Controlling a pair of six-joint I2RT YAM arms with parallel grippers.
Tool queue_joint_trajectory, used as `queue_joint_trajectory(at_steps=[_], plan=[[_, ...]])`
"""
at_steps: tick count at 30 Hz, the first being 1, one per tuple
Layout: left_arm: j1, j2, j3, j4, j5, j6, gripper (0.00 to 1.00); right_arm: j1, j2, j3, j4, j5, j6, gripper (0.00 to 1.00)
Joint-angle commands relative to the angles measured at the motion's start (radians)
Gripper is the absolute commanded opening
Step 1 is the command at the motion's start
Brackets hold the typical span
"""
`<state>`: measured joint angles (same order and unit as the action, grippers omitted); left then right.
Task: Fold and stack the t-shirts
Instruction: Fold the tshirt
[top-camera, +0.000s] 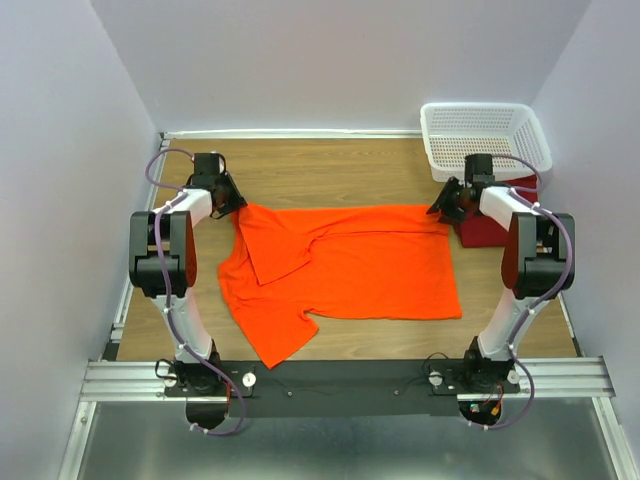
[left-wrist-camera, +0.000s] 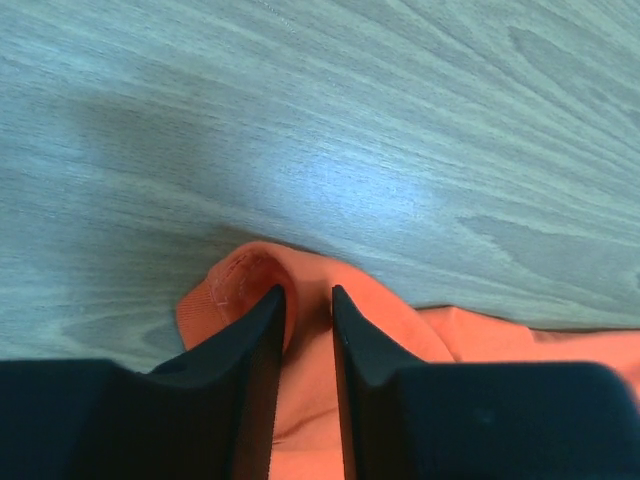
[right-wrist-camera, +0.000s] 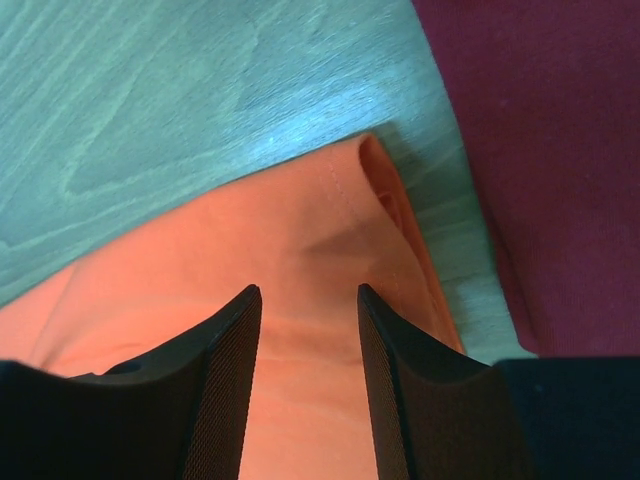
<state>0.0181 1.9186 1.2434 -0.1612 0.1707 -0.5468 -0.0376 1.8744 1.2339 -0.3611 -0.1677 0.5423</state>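
The bright orange t-shirt lies spread on the wooden table, its left sleeve area folded over. My left gripper is at its far left corner, jaws nearly closed with orange cloth bunched between them. My right gripper is at the shirt's far right corner. In the right wrist view its jaws stand apart over the orange cloth. The dark red folded t-shirt lies just right of that corner, also in the right wrist view.
A white mesh basket stands at the back right, behind the dark red shirt. Bare wood table shows behind the orange shirt. Grey walls close in on three sides.
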Motion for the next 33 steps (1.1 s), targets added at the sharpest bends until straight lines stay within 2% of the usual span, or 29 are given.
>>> queue_joint_trajectory(at_steps=[1, 3, 5, 7, 16, 22, 24, 26, 27, 29, 30, 32, 33], plan=[[0.000, 0.028, 0.007, 0.023, 0.007, 0.012, 0.24, -0.002, 0.029, 0.018, 0.033, 0.020, 0.016, 0.50], [-0.001, 0.031, 0.008, 0.025, -0.016, 0.016, 0.17, -0.002, 0.045, 0.015, 0.045, 0.028, 0.015, 0.47], [0.008, 0.022, 0.005, 0.025, -0.046, 0.018, 0.05, -0.004, 0.064, 0.012, 0.047, 0.046, 0.011, 0.46], [0.023, 0.008, -0.012, 0.028, -0.091, 0.015, 0.00, -0.008, 0.074, 0.001, 0.050, 0.066, 0.011, 0.43], [0.080, -0.016, -0.076, 0.019, -0.151, -0.042, 0.00, -0.025, 0.086, -0.008, 0.048, 0.112, 0.028, 0.40], [0.082, -0.016, -0.076, 0.015, -0.106, -0.038, 0.00, -0.025, 0.062, 0.007, 0.047, 0.053, -0.014, 0.41], [0.080, -0.027, -0.068, 0.015, -0.086, -0.038, 0.04, -0.022, 0.040, 0.016, 0.044, 0.025, -0.047, 0.41], [0.079, -0.059, -0.067, 0.014, -0.082, -0.036, 0.17, -0.008, 0.013, 0.027, 0.027, 0.033, -0.067, 0.41], [0.077, -0.091, -0.065, 0.003, -0.097, -0.035, 0.29, 0.005, -0.026, 0.035, 0.004, 0.060, -0.083, 0.41], [0.069, -0.125, -0.064, -0.014, -0.123, -0.031, 0.42, 0.018, -0.049, 0.036, -0.015, 0.086, -0.093, 0.42], [0.065, -0.144, -0.062, -0.024, -0.141, -0.028, 0.52, 0.024, -0.061, 0.035, -0.021, 0.099, -0.102, 0.42], [0.053, -0.196, -0.062, -0.041, -0.163, -0.006, 0.57, 0.036, -0.080, 0.027, -0.042, 0.138, -0.111, 0.43], [0.036, -0.211, -0.064, -0.055, -0.216, 0.002, 0.60, 0.065, -0.095, 0.026, -0.048, 0.152, -0.125, 0.43]])
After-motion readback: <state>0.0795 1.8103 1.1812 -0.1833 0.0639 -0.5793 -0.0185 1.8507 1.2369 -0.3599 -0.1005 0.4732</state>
